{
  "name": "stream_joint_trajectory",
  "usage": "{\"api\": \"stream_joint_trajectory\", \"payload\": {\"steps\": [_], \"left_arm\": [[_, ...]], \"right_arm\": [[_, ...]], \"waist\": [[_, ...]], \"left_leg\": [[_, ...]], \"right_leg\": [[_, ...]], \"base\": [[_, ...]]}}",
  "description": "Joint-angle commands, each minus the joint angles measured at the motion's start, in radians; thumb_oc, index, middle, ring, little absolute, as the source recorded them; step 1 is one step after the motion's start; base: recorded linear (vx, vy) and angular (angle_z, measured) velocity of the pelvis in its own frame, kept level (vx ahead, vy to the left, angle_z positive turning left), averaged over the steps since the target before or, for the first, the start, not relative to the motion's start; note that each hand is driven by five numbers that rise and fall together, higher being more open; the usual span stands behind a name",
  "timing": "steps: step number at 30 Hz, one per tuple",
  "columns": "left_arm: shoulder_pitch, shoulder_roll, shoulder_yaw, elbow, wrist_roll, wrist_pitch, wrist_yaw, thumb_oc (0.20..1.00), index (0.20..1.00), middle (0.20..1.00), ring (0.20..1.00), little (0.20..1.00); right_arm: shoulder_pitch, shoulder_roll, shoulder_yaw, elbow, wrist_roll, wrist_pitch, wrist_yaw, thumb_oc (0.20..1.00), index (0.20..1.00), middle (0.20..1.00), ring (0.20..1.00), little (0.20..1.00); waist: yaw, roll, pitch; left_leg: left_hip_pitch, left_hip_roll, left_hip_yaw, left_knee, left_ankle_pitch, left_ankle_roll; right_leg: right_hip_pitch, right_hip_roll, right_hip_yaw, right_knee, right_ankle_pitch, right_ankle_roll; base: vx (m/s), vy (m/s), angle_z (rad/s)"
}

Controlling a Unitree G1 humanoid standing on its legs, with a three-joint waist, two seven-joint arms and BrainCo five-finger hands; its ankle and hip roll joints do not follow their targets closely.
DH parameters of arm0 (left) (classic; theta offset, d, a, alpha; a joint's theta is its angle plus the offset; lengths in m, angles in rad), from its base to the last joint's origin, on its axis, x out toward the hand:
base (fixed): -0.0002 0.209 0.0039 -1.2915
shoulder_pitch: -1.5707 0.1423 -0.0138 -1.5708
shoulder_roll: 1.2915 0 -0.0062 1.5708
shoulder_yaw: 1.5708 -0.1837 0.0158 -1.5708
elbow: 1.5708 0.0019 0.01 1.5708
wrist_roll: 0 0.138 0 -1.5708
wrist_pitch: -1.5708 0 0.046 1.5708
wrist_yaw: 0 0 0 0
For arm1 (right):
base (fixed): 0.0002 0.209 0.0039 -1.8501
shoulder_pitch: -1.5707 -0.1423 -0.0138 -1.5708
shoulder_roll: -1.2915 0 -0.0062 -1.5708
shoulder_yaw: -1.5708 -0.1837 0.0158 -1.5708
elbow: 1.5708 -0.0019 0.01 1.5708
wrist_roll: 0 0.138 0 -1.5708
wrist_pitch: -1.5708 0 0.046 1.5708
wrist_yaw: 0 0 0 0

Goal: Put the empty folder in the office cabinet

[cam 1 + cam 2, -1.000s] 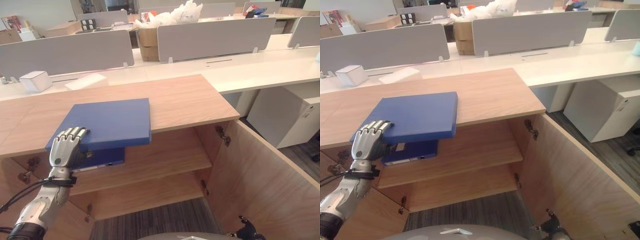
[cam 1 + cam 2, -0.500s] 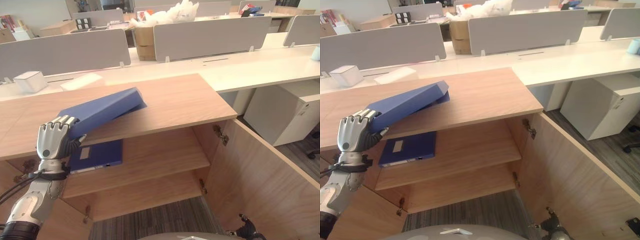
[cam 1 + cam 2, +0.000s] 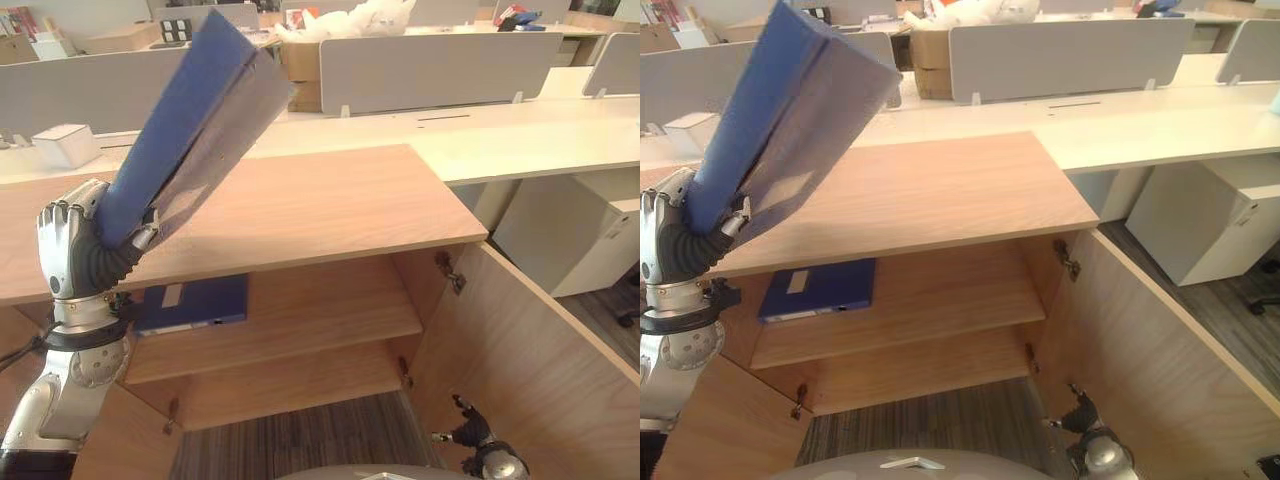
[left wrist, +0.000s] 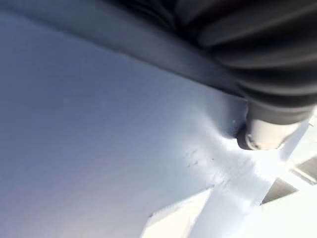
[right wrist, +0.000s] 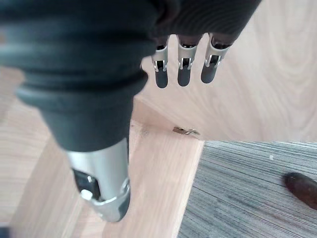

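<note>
Low at right, right hand (image 5: 181, 69) hanging slack-fingered, holding nothing, by the open wooden cabinet door (image 3: 520, 350). Left hand (image 3: 75, 245) clamped round the lower end of the smooth blue folder (image 3: 185, 120), tilted steeply above the woodgrain cabinet top (image 3: 320, 205). Perhaps gaping slightly, judging by the left wrist view. Beneath, second blue folder (image 3: 195, 303) flat on the upper shelf (image 3: 300, 320).

Open-plan office, desk rows (image 3: 520, 130), grey divider screens (image 3: 430, 70)
</note>
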Motion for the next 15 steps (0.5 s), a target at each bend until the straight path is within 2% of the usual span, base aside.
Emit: {"api": "stream_joint_trajectory", "payload": {"steps": [1,7,10,11,13,15], "left_arm": [[-0.093,0.020,0.050,-0.041,-0.189,-0.062,-0.037,0.200,0.200,0.200,0.200,0.200],[-0.023,-0.007,0.038,-0.108,-0.438,-0.090,-0.222,0.200,0.200,0.200,0.200,0.200],[-0.023,-0.007,0.038,-0.108,-0.438,-0.090,-0.222,0.200,0.200,0.200,0.200,0.200],[-0.010,-0.010,0.036,-0.113,-0.488,-0.087,-0.259,0.200,0.200,0.200,0.200,0.200],[0.026,-0.005,0.015,-0.118,-0.617,-0.071,-0.370,0.200,0.200,0.200,0.200,0.200],[0.027,-0.011,0.003,-0.117,-0.649,-0.065,-0.392,0.200,0.200,0.200,0.200,0.200]], "right_arm": [[-0.058,-0.065,-0.010,-0.140,0.043,-0.053,0.035,1.000,1.000,1.000,1.000,1.000],[-0.026,-0.157,-0.044,-0.472,0.091,-0.078,0.101,1.000,1.000,1.000,1.000,1.000],[-0.026,-0.157,-0.044,-0.472,0.091,-0.078,0.101,1.000,1.000,1.000,1.000,1.000],[-0.019,-0.171,-0.055,-0.530,0.116,-0.079,0.117,1.000,1.000,1.000,1.000,1.000],[0.001,-0.233,-0.086,-0.773,0.246,-0.093,0.204,1.000,1.000,1.000,1.000,1.000],[0.002,-0.245,-0.085,-0.809,0.270,-0.090,0.220,1.000,1.000,1.000,1.000,1.000]], "waist": [[-0.013,-0.031,0.013],[-0.009,-0.041,0.025],[-0.009,-0.041,0.025],[-0.009,-0.043,0.026],[-0.008,-0.058,0.029],[-0.007,-0.062,0.029]], "left_leg": [[0.000,-0.031,-0.068,0.001,-0.062,0.003],[-0.010,-0.049,-0.067,0.001,-0.068,0.018],[-0.010,-0.049,-0.067,0.001,-0.068,0.018],[-0.011,-0.054,-0.067,0.001,-0.070,0.021],[-0.013,-0.065,-0.060,0.001,-0.074,0.029],[-0.013,-0.068,-0.058,0.001,-0.075,0.031]], "right_leg": [[0.040,-0.056,-0.029,0.008,-0.036,0.018],[0.026,-0.073,-0.027,0.009,-0.024,0.027],[0.026,-0.073,-0.027,0.009,-0.024,0.027],[0.024,-0.077,-0.024,0.009,-0.021,0.029],[0.015,-0.089,-0.019,0.009,-0.011,0.036],[0.014,-0.093,-0.017,0.009,-0.009,0.037]], "base": [[-0.03,0.042,0.04],[-0.03,0.045,0.02],[0.00,0.000,0.00],[-0.03,0.052,0.02],[-0.04,0.068,0.02],[-0.01,0.031,-0.03]]}}
